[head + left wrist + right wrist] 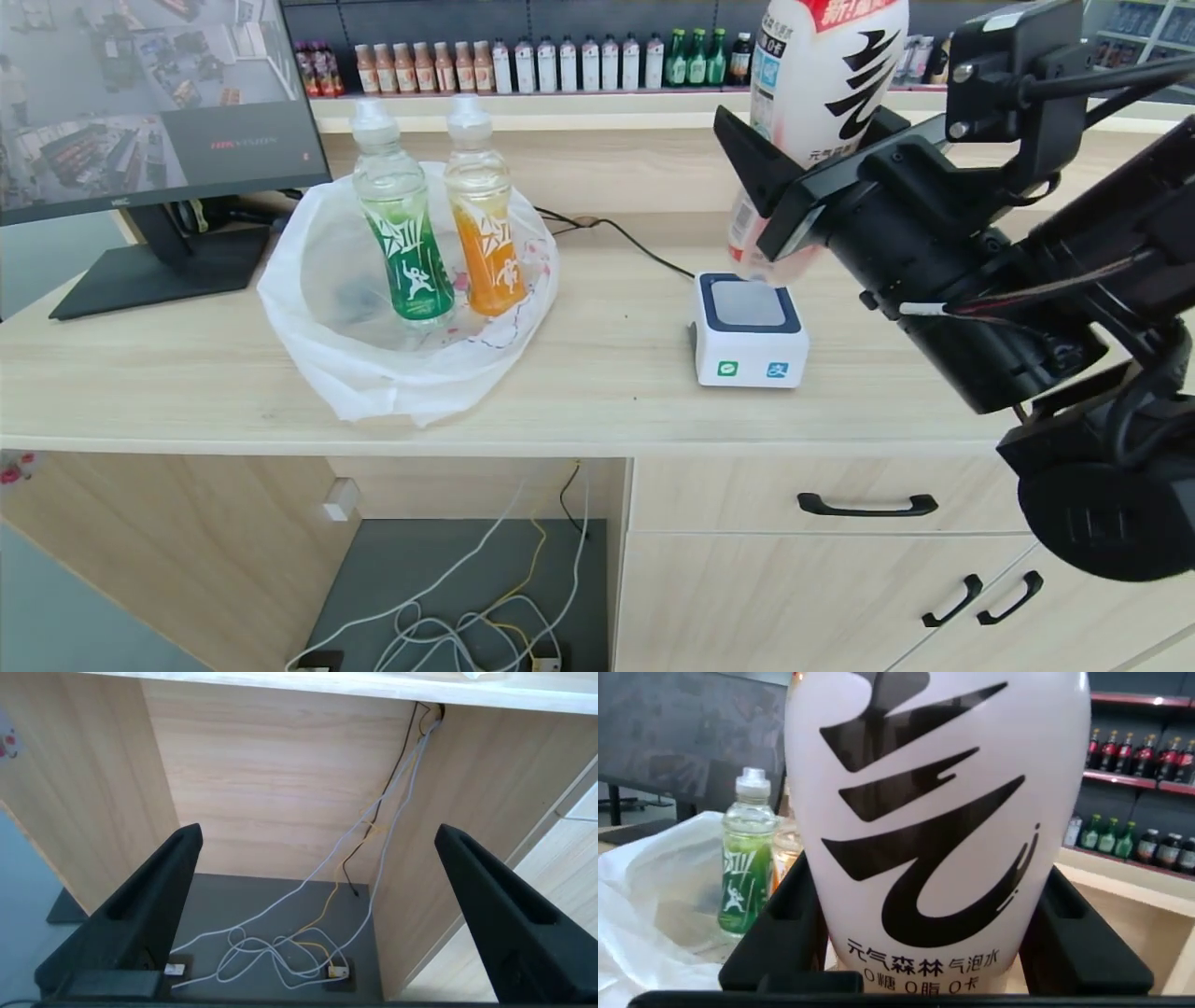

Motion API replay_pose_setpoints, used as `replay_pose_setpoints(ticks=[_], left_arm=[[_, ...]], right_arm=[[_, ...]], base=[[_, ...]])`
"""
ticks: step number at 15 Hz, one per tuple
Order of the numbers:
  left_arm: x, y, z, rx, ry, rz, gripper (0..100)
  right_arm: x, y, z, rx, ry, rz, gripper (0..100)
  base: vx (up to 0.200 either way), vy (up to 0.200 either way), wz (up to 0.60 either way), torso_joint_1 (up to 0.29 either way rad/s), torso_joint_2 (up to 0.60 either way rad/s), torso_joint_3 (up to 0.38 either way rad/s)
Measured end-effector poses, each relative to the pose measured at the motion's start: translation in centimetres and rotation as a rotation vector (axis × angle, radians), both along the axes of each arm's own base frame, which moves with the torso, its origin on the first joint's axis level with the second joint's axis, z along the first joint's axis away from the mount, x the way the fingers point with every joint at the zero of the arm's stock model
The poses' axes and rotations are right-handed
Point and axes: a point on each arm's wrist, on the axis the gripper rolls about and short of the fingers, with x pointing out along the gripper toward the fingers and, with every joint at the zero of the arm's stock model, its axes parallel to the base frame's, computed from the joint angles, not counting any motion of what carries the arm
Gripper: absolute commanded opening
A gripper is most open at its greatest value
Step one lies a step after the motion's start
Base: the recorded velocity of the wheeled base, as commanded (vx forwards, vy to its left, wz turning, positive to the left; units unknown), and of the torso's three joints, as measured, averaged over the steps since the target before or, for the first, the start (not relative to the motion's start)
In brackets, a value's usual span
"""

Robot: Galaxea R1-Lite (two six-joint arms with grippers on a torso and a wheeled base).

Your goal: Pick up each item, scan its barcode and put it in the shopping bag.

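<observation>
White and bulky, the plastic bottle with black brush lettering (822,84) hangs upright in the right pincer (805,149), whose black fingers are clamped on either side of its lower body. It sits in the air just above and behind the white box scanner with the dark-rimmed top window (747,327). Its base is close to that window; whether they touch, I cannot tell.

Over on the left of the pale wooden counter (607,392), the white plastic shopping bag (308,280) lies open. Inside, upright and side by side, stand the green-labelled clear bottle (403,233) and the orange-labelled clear bottle (485,224). A black monitor (140,93) stands behind the bag at the counter's left end.

The left pincer (318,845) is in front of the counter, at about the height of its top, spread wide with nothing between its fingers. It faces the open recess where white and yellow cables (308,943) coil on the dark floor.
</observation>
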Motion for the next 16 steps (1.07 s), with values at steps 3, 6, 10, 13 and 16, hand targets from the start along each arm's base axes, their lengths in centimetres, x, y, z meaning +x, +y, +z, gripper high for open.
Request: replay_pose_setpoints(ticks=[3,6,10,13,16], left_arm=[[0.0,0.0,0.0,0.0,0.0,0.0,100],[0.0,0.0,0.0,0.0,0.0,0.0,100],[0.0,0.0,0.0,0.0,0.0,0.0,100],[0.0,0.0,0.0,0.0,0.0,0.0,100],[0.0,0.0,0.0,0.0,0.0,0.0,100]], right_arm=[[1.8,-2.6,0.5,-0.126,-0.101,-0.018,0],[2.6,-3.3,0.0,-0.288,-0.195,0.097,0],[4.0,-3.9,-1.0,-0.356,-0.2,0.07,0],[4.7,-3.9,-1.4,-0.394,-0.223,0.061,0],[5.9,-3.5,-0.4,-0.474,-0.377,0.088,0]], base=[[0.0,0.0,0.0,0.0,0.0,0.0],[0.0,0.0,0.0,0.0,0.0,0.0],[0.0,0.0,0.0,0.0,0.0,0.0],[0.0,0.0,0.0,0.0,0.0,0.0],[0.0,0.0,0.0,0.0,0.0,0.0]])
